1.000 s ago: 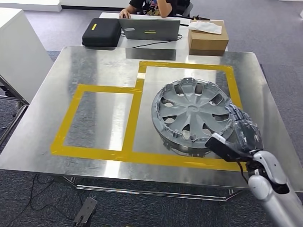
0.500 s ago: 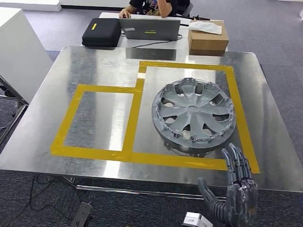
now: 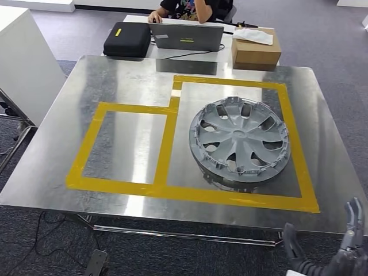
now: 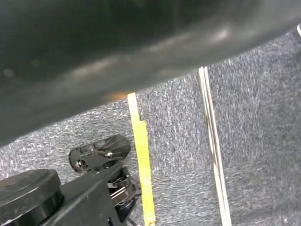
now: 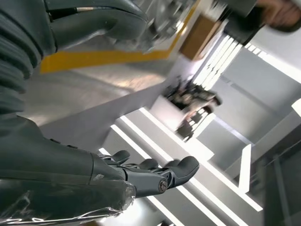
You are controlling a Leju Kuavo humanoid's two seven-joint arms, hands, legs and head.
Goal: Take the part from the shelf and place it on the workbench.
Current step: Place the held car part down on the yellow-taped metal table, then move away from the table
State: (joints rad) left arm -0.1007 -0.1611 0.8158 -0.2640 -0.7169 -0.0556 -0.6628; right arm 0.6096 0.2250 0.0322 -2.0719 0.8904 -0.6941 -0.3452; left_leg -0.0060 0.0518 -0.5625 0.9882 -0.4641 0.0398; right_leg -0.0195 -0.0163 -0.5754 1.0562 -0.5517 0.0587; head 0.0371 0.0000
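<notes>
The hubcap (image 3: pixel 240 141) is laid flat on the metal workbench (image 3: pixel 121 75), inside the right-hand yellow tape outline (image 3: pixel 167 138). The right hand (image 3: pixel 342 253) is seen below the near right edge, fingers (image 5: pixel 156 172) spread, nothing held. The left hand's state cannot be told.

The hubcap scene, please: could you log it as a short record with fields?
part: grey hubcap, flat on the workbench
zone: inside the larger yellow tape frame
right hand: below the near table edge, fingers apart, holding nothing
behind bench: laptop, black case, cardboard box, a person seated
</notes>
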